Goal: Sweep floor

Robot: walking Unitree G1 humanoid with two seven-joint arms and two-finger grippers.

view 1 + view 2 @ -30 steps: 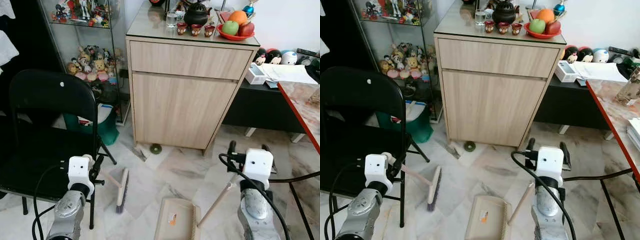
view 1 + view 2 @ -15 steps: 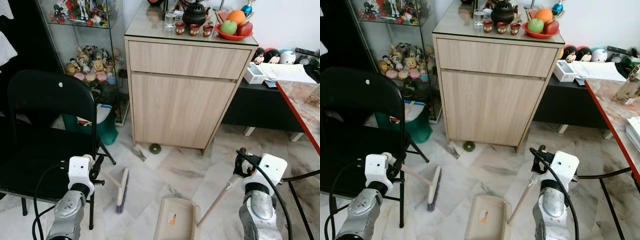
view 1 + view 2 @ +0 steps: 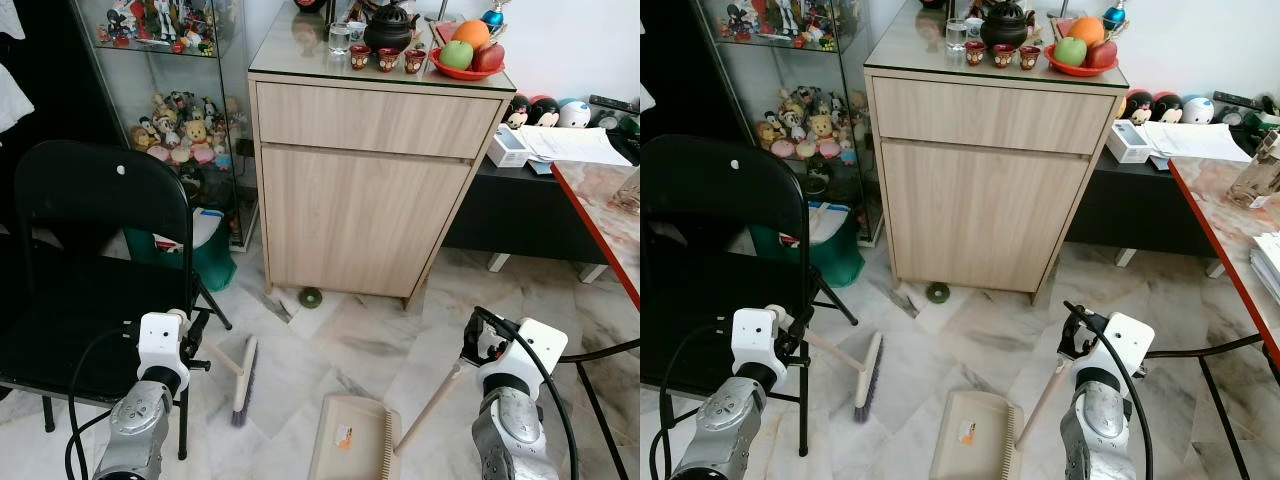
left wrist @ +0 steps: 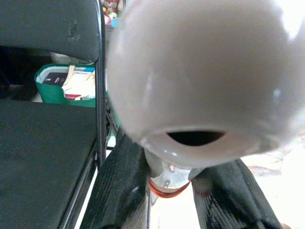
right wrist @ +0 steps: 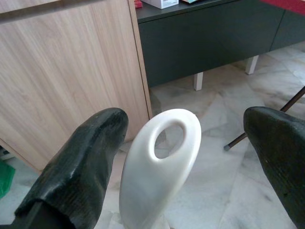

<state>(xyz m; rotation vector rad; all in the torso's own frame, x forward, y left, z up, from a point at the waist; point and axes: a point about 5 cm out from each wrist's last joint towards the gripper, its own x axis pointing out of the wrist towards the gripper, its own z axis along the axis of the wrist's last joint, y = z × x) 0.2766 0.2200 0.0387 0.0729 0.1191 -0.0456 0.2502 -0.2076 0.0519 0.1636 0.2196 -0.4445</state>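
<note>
The left end effector (image 4: 183,191) is closed tight on the broom handle (image 3: 222,358), with both black fingers (image 4: 121,183) pressing it. The one broom (image 3: 243,380) rests its bristles on the marble floor (image 3: 340,340), in front of the wooden cabinet (image 3: 365,190) and beside the black chair (image 3: 95,250). The right end effector (image 5: 186,157) is wide open around the white tip of the dustpan handle (image 5: 159,164); its fingers (image 5: 78,167) do not touch it. The one dustpan (image 3: 350,440) lies flat on the floor in front of the cabinet. On the cabinet's worktop (image 3: 300,45) stand three small cups (image 3: 388,58), one teapot (image 3: 392,28) and one red fruit plate (image 3: 468,68). The dustpan's small sticker (image 3: 344,436) is too tiny to read.
</note>
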